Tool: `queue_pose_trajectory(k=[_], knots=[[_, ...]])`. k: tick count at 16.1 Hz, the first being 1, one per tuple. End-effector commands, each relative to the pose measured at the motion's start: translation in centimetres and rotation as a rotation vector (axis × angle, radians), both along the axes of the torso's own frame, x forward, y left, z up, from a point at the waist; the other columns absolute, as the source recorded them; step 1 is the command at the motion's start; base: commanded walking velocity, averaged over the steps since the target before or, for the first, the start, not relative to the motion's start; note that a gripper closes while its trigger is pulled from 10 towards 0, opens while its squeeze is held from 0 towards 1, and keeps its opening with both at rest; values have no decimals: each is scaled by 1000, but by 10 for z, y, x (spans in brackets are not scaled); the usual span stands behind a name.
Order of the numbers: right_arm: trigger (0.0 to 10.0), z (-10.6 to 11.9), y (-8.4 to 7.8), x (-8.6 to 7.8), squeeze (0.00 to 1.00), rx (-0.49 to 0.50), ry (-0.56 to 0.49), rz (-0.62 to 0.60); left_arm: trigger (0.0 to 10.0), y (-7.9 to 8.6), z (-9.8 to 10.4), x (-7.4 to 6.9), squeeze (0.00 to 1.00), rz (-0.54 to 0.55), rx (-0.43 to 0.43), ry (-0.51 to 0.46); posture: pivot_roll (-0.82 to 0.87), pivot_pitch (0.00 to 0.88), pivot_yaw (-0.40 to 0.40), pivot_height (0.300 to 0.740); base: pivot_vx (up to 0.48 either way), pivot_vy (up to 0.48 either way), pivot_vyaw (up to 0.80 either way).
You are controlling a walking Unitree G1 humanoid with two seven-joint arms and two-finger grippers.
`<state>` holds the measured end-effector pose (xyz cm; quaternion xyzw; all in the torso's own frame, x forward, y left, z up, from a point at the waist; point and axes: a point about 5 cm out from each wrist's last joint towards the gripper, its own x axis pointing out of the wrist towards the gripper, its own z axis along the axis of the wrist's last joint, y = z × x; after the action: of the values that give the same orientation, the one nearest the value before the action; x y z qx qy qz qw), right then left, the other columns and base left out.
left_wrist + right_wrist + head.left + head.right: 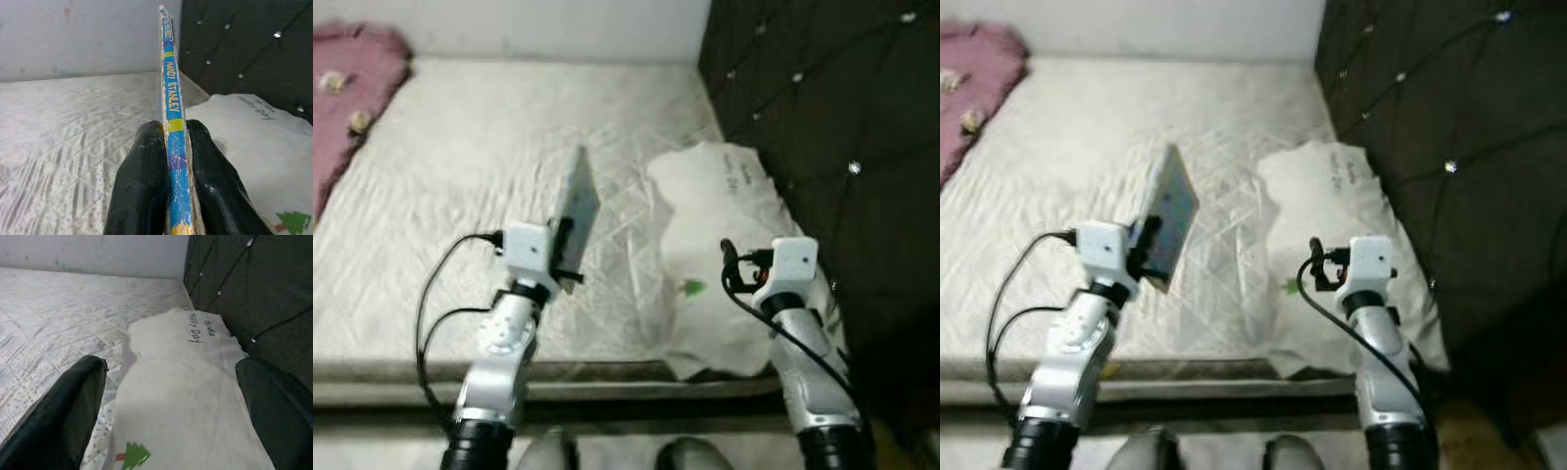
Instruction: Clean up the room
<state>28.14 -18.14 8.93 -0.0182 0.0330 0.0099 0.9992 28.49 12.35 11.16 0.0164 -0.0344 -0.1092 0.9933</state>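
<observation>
Blue-spined, thin book (172, 112) stands edge-up above the bed (460, 176), clamped near its lower end between the left gripper's (172, 147) jaws. It looks light and stiff but may pivot. The right gripper (171, 396), jaws apart, hovers over a soft white pillow (715, 215).
</observation>
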Motion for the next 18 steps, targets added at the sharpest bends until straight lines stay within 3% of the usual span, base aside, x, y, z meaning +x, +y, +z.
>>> queue_pose_trajectory(k=[1, 3, 6, 9, 15, 18], knots=[[10000, 3, 3, 2, 0, 4, -13, 1, 10000, 11, 5, 3, 0, 54, 12, -17, -53, 76, -19, 740, 0, 0, 0], [10000, 2, 3, 1, 0, 6, -8, -1, 10000, 17, 2, 3, 0, 99, 35, 15, -54, 77, -19, 740, 0, 0, 0], [10000, 2, 3, 1, 0, 7, -9, -1, 10000, 25, 3, 3, 0, 101, 73, -21, -52, 82, -19, 740, 0, 0, -135], [10000, 1, 3, 0, 0, 4, -3, 0, 10000, 23, 1, 1, 0, 87, 39, 5, -52, 82, -19, 740, 0, 0, 0], [10000, 0, 2, -1, 0, -4, 0, -3, 10000, 26, 0, 0, 0, 98, 14, 18, -52, 83, -16, 740, 0, 0, -775], [10000, 0, 2, 0, 0, -2, -1, 0, 10000, 26, 2, 0, 0, 73, 3, 4, -52, 83, -16, 740, 0, 0, -146]])
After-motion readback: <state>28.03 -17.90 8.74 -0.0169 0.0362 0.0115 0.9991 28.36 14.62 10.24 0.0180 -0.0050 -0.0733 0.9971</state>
